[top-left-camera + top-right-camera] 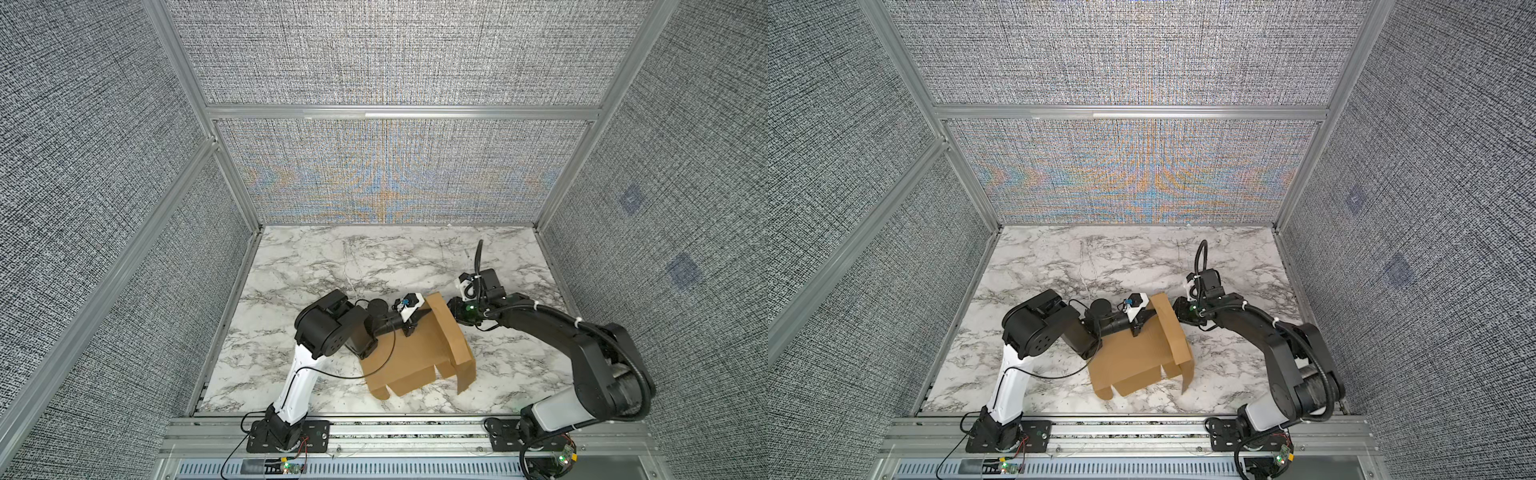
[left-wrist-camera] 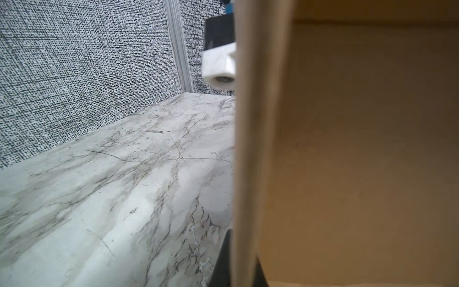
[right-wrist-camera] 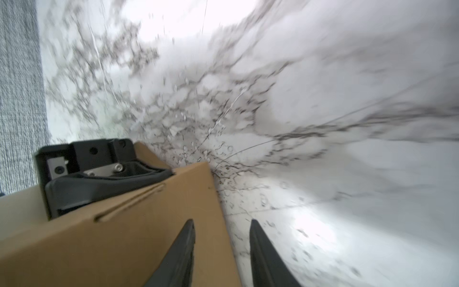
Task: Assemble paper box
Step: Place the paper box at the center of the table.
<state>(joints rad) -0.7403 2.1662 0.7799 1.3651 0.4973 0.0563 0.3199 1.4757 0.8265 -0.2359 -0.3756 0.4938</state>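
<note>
**Desk:** Where's the box sitting?

**Me:** In both top views, the tan-brown corrugated cardboard paper box (image 1: pixel 409 353) lies near the front middle of the white marble-patterned surface (image 1: pixel 374 266), between my two arms. Its big panel is flat on the surface. The wall on the right arm's side stands up, and the tabbed flaps at the near edge are only half folded.

**Desk:** Left arm?

**Me:** In a top view, my left end effector (image 1: pixel 1142 318) is at the far end of the box, where that upright wall begins. In the left wrist view, cardboard fills half the frame, with its edge running straight between the fingers. I read that as clamped shut on the paper box.

**Desk:** And the right?

**Me:** In the right wrist view, my right end effector (image 3: pixel 221 223) has its fingers parted. One is over the cardboard, one is over bare surface, and it grips nothing. The left one shows there too, with a finger hooked over the cardboard's top edge.

**Desk:** How far along?

**Me:** Early to middle, I'd judge. One wall is up. The other walls, the tab locking and the lid are not yet done, and I see no closed box shape anywhere.
</note>
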